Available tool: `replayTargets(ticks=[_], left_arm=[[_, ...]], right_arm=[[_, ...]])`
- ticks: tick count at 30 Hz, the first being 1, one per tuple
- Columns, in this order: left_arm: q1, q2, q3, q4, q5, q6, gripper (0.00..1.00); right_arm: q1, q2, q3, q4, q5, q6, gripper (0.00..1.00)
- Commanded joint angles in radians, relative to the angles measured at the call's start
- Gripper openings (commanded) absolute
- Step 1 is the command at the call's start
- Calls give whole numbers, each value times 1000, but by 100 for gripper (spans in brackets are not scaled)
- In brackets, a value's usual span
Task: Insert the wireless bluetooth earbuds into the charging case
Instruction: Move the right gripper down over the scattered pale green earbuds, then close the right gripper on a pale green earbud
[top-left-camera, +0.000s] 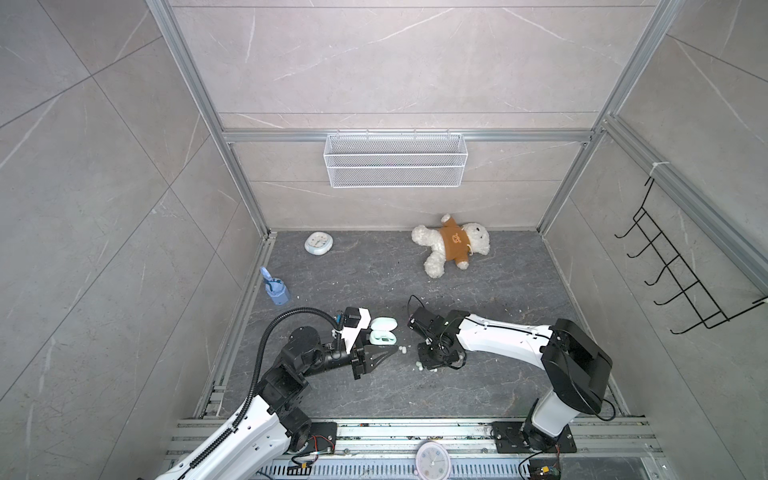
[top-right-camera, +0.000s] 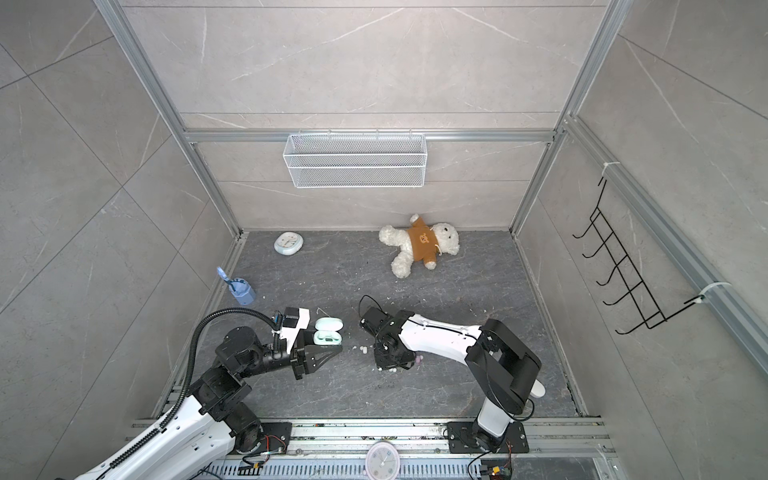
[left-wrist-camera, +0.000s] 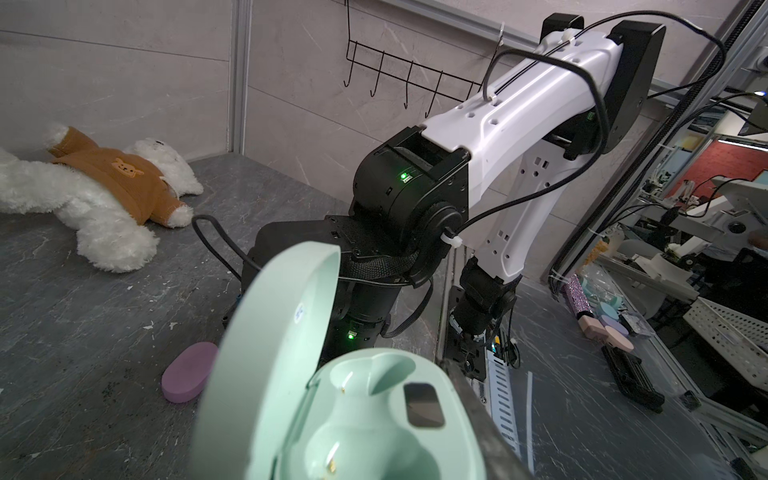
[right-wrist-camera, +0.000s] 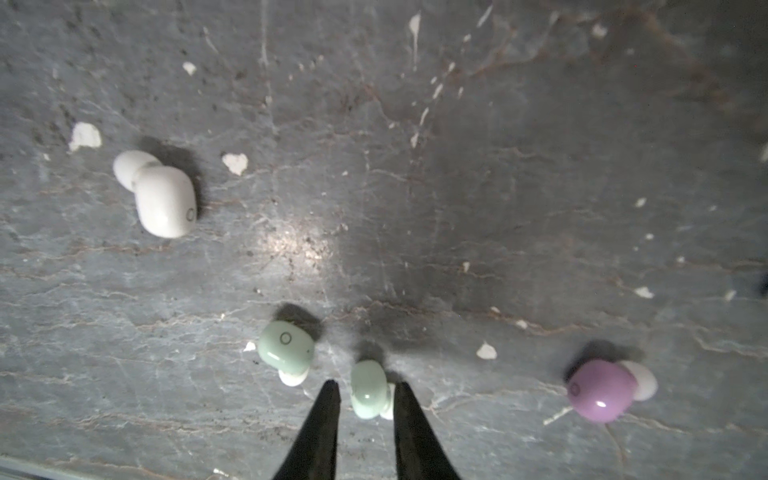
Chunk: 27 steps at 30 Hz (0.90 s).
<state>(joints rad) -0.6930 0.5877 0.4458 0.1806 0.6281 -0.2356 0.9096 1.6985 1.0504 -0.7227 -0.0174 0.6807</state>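
Observation:
A mint charging case (top-left-camera: 381, 330) (top-right-camera: 328, 330) with its lid up is off the table, and my left gripper (top-left-camera: 392, 352) is shut on it. The left wrist view shows both sockets of the case (left-wrist-camera: 374, 415) empty, with one dark finger (left-wrist-camera: 478, 415) against its side. My right gripper (right-wrist-camera: 366, 383) points down at the table, fingers narrowly open around a mint earbud (right-wrist-camera: 368, 388). One finger touches its white tip; a thin gap shows at the other. Another mint earbud (right-wrist-camera: 286, 347), a white one (right-wrist-camera: 164, 199) and a purple-pink one (right-wrist-camera: 598, 390) lie nearby.
A teddy bear (top-left-camera: 451, 243) lies at the back, a small clock (top-left-camera: 318, 242) at back left, a blue cup (top-left-camera: 276, 291) by the left wall. A purple oval case (left-wrist-camera: 189, 378) rests near the right arm. White crumbs dot the table. A wire basket (top-left-camera: 395, 160) hangs on the back wall.

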Motion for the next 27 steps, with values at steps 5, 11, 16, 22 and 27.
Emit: replayTargets(ticks=[5, 11, 16, 22, 27], left_arm=[[2, -8, 4, 10, -11, -10, 17], [3, -8, 2, 9, -10, -11, 17], [2, -9, 4, 3, -13, -10, 17], [2, -8, 4, 2, -13, -9, 17], [3, -6, 5, -1, -15, -9, 17]], right_arm=[[5, 28, 15, -12, 23, -9, 25], [5, 41, 12, -3, 16, -10, 24], [6, 57, 2, 2, 7, -9, 22], [12, 78, -8, 2, 12, -9, 20], [14, 89, -13, -8, 17, -4, 22]])
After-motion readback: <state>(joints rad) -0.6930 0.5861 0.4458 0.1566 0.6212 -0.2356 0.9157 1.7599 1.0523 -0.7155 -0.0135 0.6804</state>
